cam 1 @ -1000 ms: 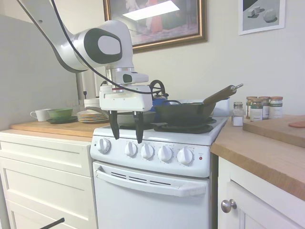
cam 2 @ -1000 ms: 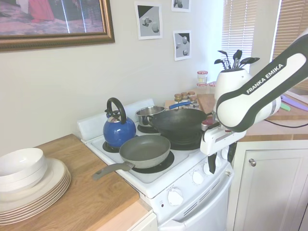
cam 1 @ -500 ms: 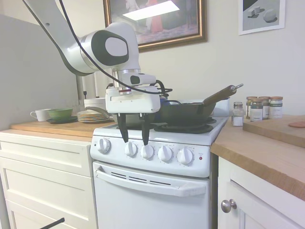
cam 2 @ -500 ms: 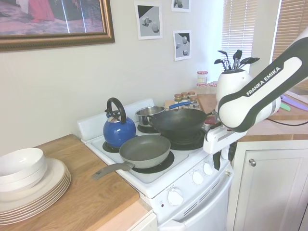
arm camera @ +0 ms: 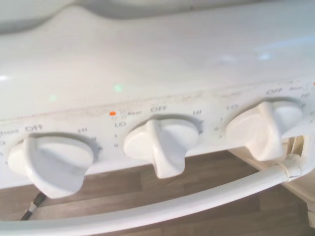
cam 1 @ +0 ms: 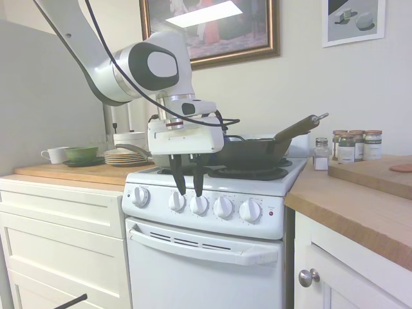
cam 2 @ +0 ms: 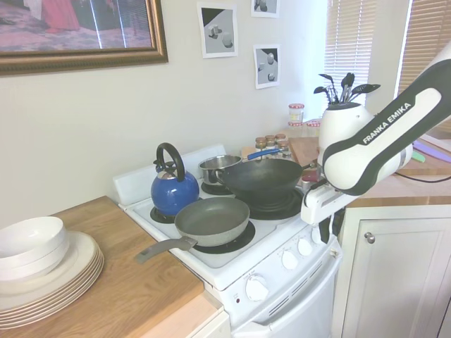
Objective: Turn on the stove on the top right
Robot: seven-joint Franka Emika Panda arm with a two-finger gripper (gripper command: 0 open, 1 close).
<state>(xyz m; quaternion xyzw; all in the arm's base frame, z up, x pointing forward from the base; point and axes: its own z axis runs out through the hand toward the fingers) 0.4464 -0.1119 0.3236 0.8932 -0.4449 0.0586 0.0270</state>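
Five white knobs line the front panel of the stove [cam 1: 212, 219], which stands between a wooden counter [cam 1: 71, 171] and a second counter [cam 1: 360, 199]. First exterior view: the gripper [cam 1: 187, 183] hangs just above the second and third knobs, fingers slightly apart and empty. Second exterior view: a blue kettle [cam 2: 173, 190], an empty grey frying pan [cam 2: 212, 220] and a dark wok [cam 2: 263, 179] occupy the burners; a white bowl [cam 2: 28, 241] tops stacked plates [cam 2: 56, 282]. Wrist view: three knobs [arm camera: 160, 147], each handle upright under its OFF mark.
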